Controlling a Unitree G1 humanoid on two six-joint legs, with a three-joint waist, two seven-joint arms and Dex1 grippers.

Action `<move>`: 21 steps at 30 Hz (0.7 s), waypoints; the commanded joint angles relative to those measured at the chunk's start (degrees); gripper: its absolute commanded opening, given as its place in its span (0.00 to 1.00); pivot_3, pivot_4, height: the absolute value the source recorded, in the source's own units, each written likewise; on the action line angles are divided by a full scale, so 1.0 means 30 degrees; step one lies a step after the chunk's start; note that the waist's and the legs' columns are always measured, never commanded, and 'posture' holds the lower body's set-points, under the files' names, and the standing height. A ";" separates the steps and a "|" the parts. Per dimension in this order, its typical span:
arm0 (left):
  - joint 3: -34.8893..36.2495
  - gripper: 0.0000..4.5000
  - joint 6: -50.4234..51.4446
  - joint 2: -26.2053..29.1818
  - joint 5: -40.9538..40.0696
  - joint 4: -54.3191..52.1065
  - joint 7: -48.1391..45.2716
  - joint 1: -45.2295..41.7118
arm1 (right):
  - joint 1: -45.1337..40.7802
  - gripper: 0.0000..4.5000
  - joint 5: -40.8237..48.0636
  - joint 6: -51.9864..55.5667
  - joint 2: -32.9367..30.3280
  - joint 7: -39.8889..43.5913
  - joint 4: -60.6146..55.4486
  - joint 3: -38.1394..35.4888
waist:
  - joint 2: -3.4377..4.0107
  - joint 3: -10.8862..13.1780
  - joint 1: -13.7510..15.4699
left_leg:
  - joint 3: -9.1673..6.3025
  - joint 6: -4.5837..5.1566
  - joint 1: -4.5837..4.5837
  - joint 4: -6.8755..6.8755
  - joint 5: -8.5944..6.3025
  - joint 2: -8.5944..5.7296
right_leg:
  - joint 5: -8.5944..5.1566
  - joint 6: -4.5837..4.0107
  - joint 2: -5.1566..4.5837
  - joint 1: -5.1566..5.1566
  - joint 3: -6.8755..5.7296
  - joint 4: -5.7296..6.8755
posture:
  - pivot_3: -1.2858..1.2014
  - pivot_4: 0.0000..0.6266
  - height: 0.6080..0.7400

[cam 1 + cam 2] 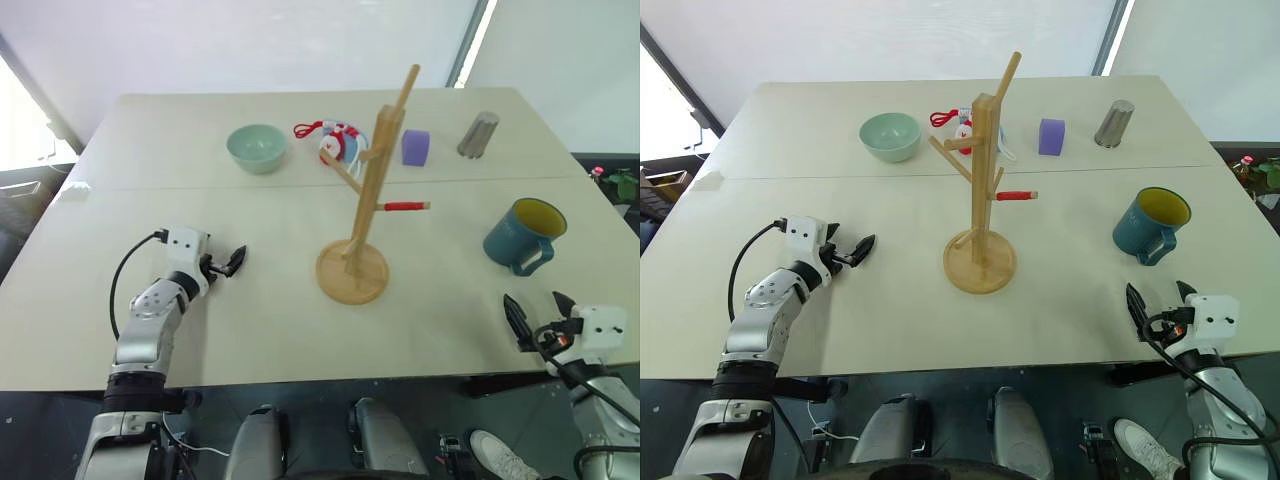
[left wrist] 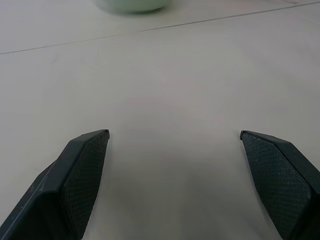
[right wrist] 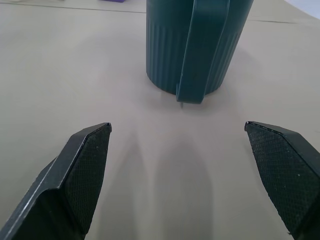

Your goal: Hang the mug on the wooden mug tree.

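The dark teal mug with a yellow inside stands upright on the table's right side, its handle turned toward the front edge. The wooden mug tree stands mid-table on its round base, a red-tipped peg pointing right. My right gripper is open near the front right edge, a short way in front of the mug; in the right wrist view the mug and its handle lie ahead between the open fingers. On the left, my left gripper stands open over bare tabletop, far from both.
At the back of the table are a pale green bowl, a red and white item behind the tree, a purple block and a grey metal cylinder. The bowl's base shows in the left wrist view.
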 commanded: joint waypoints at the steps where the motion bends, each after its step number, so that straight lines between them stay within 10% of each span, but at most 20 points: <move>1: 0.0090 1.00 -0.0386 0.0122 0.0225 -0.0351 0.0163 0.0087 | 0.0012 0.99 0.0098 -0.0167 -0.0015 -0.0027 -0.0393 -0.0178 | 0.0000 0.0000 0.0001 | -0.0001 0.0000 0.0000 0.0000 0.0000 0.0001 | 0.0000 0.0000 0.0000 0.0000 0.0000 0.0000 | 0.52 0.24 1.00; 21: -0.0426 1.00 -0.0642 0.1158 -0.1191 -0.2366 -0.3809 0.1991 | -0.0186 0.99 0.0089 -0.0185 -0.0093 0.0155 -0.0267 -0.0130 | 0.0002 0.0000 -0.0023 | 0.0004 -0.0001 -0.0001 -0.0011 0.0000 0.0007 | -0.0002 -0.0004 -0.0014 -0.0009 0.0003 -0.0003 | 0.52 0.24 1.00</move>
